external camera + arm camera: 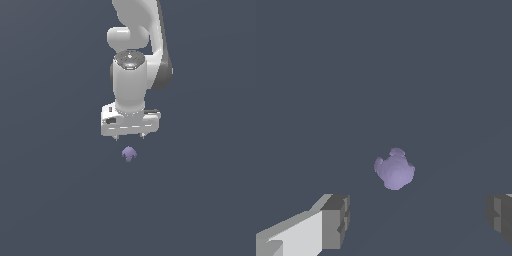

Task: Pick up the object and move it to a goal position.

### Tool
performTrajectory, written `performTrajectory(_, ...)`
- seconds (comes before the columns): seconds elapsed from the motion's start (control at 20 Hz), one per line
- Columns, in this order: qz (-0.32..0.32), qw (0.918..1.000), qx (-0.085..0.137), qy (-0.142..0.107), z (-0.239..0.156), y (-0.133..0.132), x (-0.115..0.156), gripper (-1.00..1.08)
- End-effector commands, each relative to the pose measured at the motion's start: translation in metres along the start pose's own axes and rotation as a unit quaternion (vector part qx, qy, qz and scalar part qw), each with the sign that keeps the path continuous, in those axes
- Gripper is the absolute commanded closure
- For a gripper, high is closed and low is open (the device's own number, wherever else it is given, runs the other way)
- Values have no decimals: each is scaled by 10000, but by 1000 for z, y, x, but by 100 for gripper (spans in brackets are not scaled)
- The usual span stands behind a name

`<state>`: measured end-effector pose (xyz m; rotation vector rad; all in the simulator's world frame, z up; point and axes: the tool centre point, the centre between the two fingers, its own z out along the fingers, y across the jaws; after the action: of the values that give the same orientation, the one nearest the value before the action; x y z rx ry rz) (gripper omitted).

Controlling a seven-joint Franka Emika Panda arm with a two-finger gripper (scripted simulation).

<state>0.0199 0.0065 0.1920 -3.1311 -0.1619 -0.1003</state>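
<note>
Gripper [129, 137] spread wide and empty, with nothing between the two fingertips [335, 221]; in the wrist view one dark pad at each side of the picture and a broad gap of bare floor between them. Pointing straight down, above the object [129, 154] and not touching it. In the exterior view, only two short finger tips visible under the white hand body, with the lavender lump just below them and roughly on the middle line of the hand. In the wrist view, the object [394, 169] lying ahead of the line that joins the two pads, so probably not yet fully centred between them; hard to say exactly from these two views. Small, lumpy and matte, much narrower than the gap, alone on the plain dark grey floor [50, 200]. No goal marker visible in either picture, so its place cannot be told. Step in hand, as a judgement: the approach before the grasp, with pick-up not yet done. Next move, by the same judgement: a small correction to bring the lump between the pads, then a straight descent, and only then closing. Care needed with such an irregular shape, since likely to slip or roll aside under an off-centre squeeze.
</note>
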Motion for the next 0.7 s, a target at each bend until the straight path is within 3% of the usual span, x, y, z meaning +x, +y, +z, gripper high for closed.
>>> performTrajectory(0.0,-183,9998,-6,-24,7,0,-1,-92)
performTrajectory(0.35,-967,9952,-14,-118,35,1,-6,-92)
performTrajectory(0.65,-1799,9835,9,-211,64,1,-13,-92)
